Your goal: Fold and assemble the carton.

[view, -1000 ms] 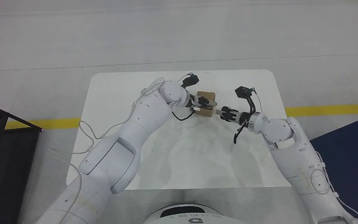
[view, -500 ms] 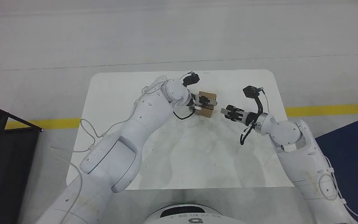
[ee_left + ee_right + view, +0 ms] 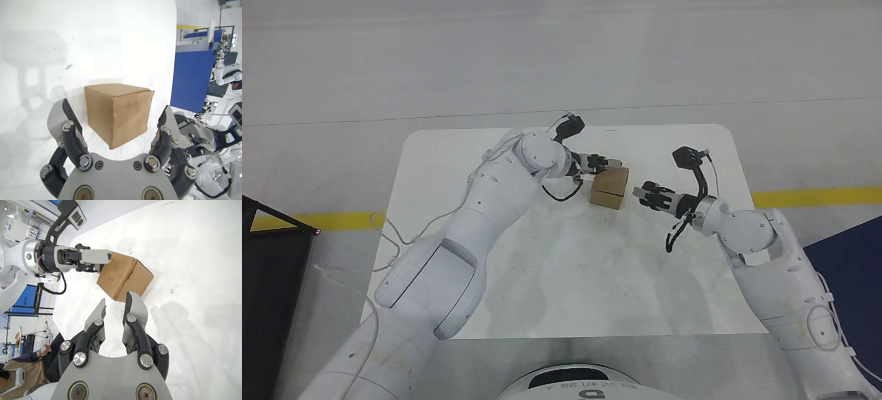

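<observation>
Top view: on the white, round-cornered table (image 3: pixel 542 290), the right gripper (image 3: pixel 645 192) lies low over the far half, right of centre, pointing left. In the right wrist view its two grey fingers (image 3: pixel 135 306) stand a narrow gap apart with nothing between them, and their tips stop just short of the carton's right side.

The small brown cardboard carton (image 3: pixel 609 186) sits flat on the table just left of that gripper, in the far half and near the middle from left to right. It is folded into a closed cube. A flap seam runs across its upper face in the right wrist view.

The left gripper (image 3: pixel 610 163) is at the carton's far-left corner, pointing right. In the left wrist view its black-padded fingers (image 3: pixel 71 117) are spread wide, with the carton ahead between them and clear of both pads. Dark scuff marks (image 3: pixel 69 66) dot the table beyond the carton.
</observation>
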